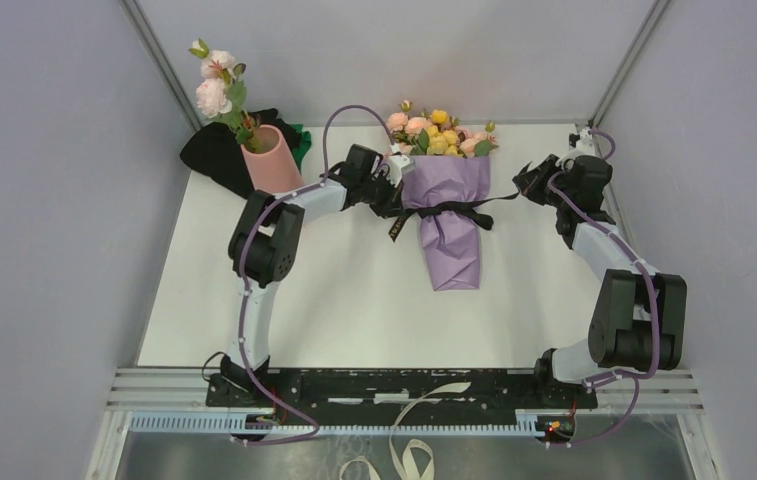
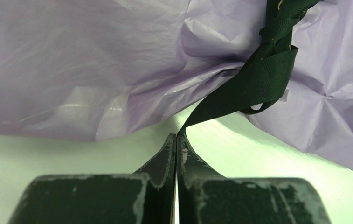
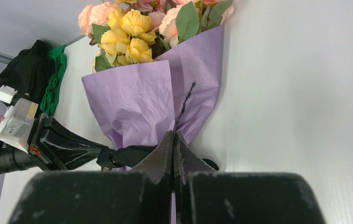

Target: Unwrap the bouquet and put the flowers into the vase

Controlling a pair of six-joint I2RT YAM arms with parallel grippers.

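Ribbon (image 1: 444, 212) binds the bouquet (image 1: 451, 255). Left gripper (image 2: 176, 140) pinches its nine-o'clock end, right gripper (image 3: 173, 140) its three-o'clock end.

**Worktop** (image 1: 354, 300): white and flat, enclosed by grey walls (image 1: 44, 200). **Far-left corner:** a crumpled black cloth lump (image 1: 216, 152), with a green cloth (image 1: 300, 145) touching its right side. **Above the lump:** a pale pink sprig (image 1: 216, 88) with buds and green leaves, upright and leaning slightly left. **Beyond the near edge:** white strap loops (image 1: 392, 445).
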